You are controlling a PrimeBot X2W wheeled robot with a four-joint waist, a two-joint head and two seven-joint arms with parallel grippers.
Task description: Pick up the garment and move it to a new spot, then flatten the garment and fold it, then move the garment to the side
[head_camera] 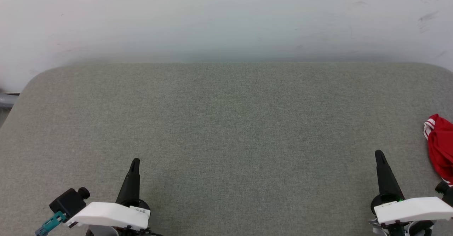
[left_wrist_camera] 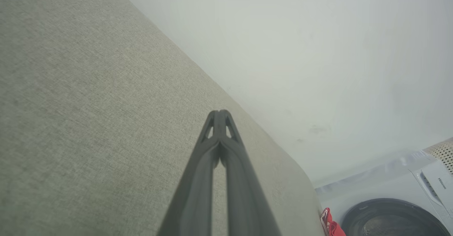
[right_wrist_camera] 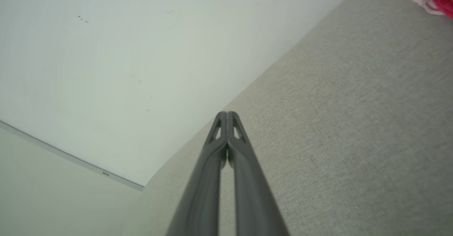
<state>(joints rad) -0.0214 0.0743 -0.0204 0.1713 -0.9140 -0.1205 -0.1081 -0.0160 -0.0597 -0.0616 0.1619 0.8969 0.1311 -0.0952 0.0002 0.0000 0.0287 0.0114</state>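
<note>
Grey fabric-covered tabletop (head_camera: 226, 122) with rounded far corners, set against a pale wall (head_camera: 226, 16).

(a) Head view. The left hand (head_camera: 135, 162) is over the near edge of the tabletop, toward its left end. Its two dark fingers are pressed together into a single point and hold nothing. The right hand (head_camera: 379, 154) is over the near edge toward the right end of the tabletop, with its fingers likewise together and empty. The garment (head_camera: 440, 147), red with a white-and-red striped trim at its upper tip, lies bunched at the right end of the tabletop, cut off by the frame. It is just beside the right hand and apart from it, and well apart from the left hand. The middle of the tabletop is bare fabric.

(b) Left wrist view. The fingertips meet over the tabletop. A scrap of red cloth shows past the tabletop's rounded corner, beside a white washing machine (left_wrist_camera: 393, 207) with a dark round door.

(c) Right wrist view. The fingertips meet over the tabletop. The striped trim of the garment lies on the tabletop at the upper right corner of the frame.
</note>
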